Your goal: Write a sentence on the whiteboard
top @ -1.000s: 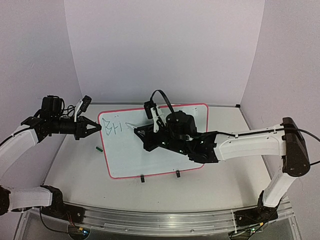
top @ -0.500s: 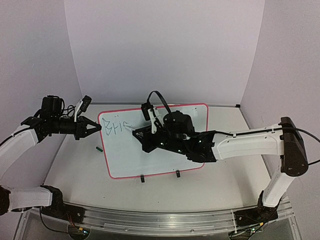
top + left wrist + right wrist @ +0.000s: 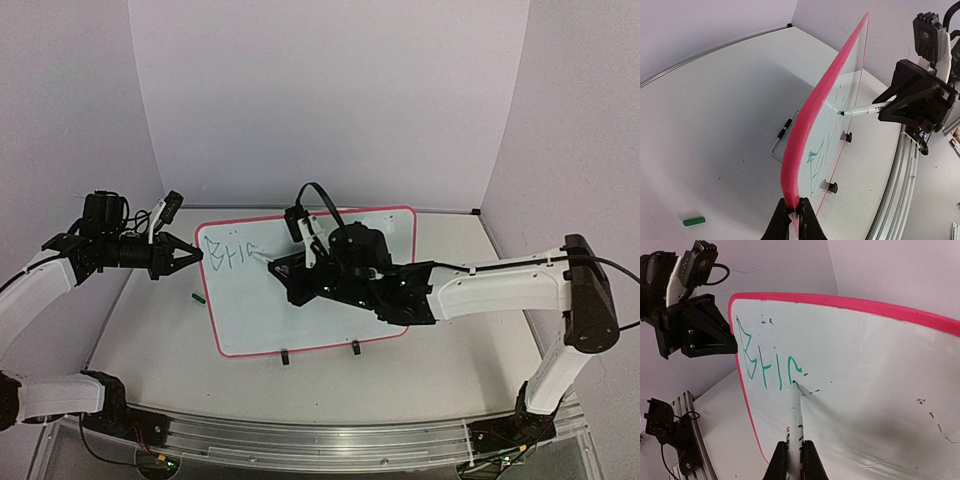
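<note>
The whiteboard [image 3: 330, 290], white with a red-pink frame, stands tilted on two black clips. My left gripper [image 3: 197, 256] is shut on its left edge; in the left wrist view the jaws pinch the pink frame [image 3: 792, 200]. My right gripper [image 3: 794, 456] is shut on a white marker [image 3: 793, 427]. The marker's tip touches the board at the foot of the last green stroke. The sentence [image 3: 767, 365] shows only its first green letters, near the board's upper left. They also show in the top view [image 3: 232, 254] and the left wrist view [image 3: 818, 162].
A small green marker cap [image 3: 197, 296] lies on the grey table left of the board, also in the left wrist view [image 3: 694, 221]. A wire stand [image 3: 780, 142] shows behind the board. Faint dark specks [image 3: 935, 422] dot the board's right part.
My right gripper moved the marker up and left a little, then down, adding a new curved green stroke after the earlier letters. The left arm and the board have not moved.
</note>
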